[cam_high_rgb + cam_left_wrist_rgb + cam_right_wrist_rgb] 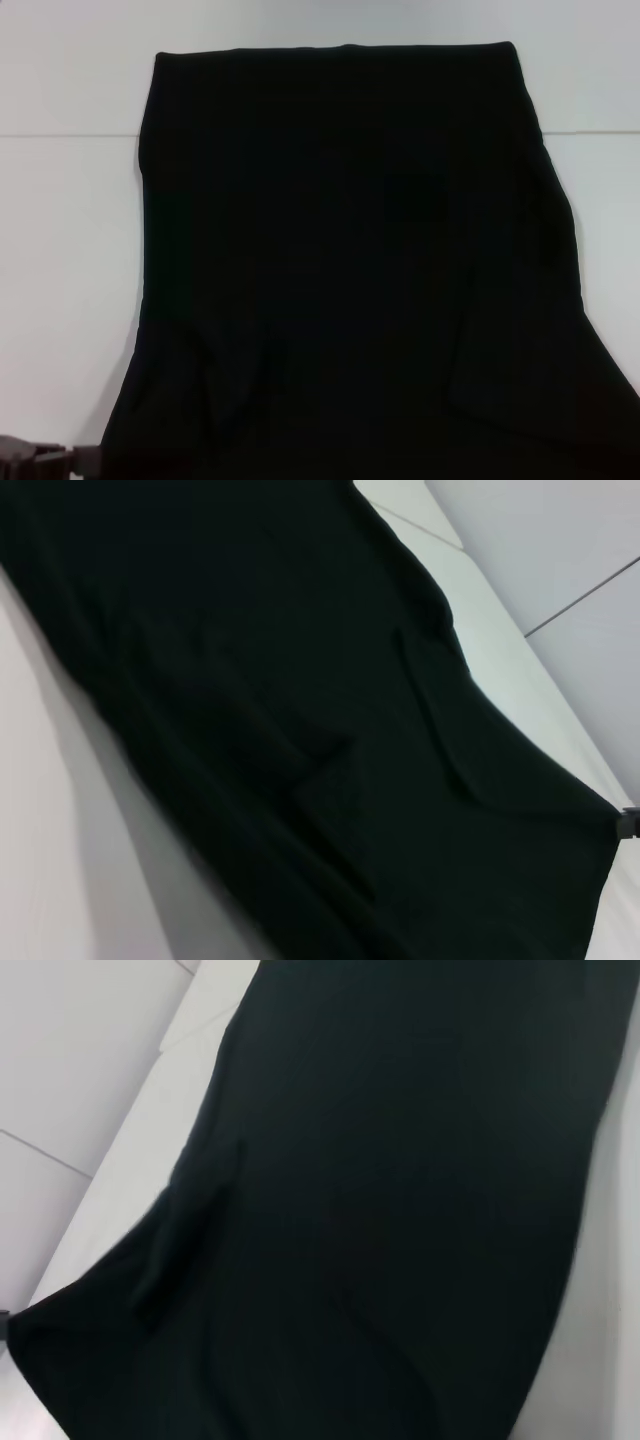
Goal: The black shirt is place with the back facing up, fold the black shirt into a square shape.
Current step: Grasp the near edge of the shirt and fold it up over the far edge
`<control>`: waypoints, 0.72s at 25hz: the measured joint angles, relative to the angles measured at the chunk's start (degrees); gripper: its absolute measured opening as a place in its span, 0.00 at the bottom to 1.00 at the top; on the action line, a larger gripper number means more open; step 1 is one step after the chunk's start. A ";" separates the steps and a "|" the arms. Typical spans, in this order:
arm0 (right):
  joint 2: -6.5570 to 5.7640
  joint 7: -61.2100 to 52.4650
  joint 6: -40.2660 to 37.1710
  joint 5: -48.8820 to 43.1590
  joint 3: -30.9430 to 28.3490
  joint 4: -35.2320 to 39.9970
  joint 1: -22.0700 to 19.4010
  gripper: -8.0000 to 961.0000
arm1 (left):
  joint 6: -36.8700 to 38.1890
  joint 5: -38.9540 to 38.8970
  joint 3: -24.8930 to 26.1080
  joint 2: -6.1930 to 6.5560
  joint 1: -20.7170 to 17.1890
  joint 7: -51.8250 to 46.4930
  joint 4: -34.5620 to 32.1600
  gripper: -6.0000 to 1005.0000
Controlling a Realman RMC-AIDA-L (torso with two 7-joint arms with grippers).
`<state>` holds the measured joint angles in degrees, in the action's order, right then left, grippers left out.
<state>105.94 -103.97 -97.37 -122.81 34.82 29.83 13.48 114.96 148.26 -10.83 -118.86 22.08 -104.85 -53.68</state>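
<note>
Shirt (pixel 350 270) lies on the table (pixel 60 250), soft, limp and light; best pinched at near corners. Left gripper (pixel 35 460) near-left, finger state unclear; right gripper unseen.

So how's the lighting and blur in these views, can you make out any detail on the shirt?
Head view: the black shirt reads nearly flat black, only faint folds; the white table is evenly lit, no glare. Left wrist view: a soft shadow along the shirt's edge, folds smeared. Right wrist view: soft, creases barely visible.
</note>
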 joint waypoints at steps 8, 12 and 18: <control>0.15 -0.08 -0.27 0.02 -3.17 0.45 5.94 0.08 | -4.00 -1.99 0.01 1.83 7.08 -1.70 2.74 0.03; 0.10 -1.08 1.13 0.15 -8.31 0.49 10.90 0.08 | -13.00 -4.52 -0.01 4.90 14.03 -4.55 8.85 0.03; 0.40 -5.29 11.51 0.21 -10.88 0.50 18.74 0.08 | -31.77 -7.18 -0.31 6.89 22.36 -5.91 17.15 0.03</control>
<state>106.34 -109.26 -85.86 -122.60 23.94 30.33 32.22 83.18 141.07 -11.14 -111.97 44.44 -110.76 -36.53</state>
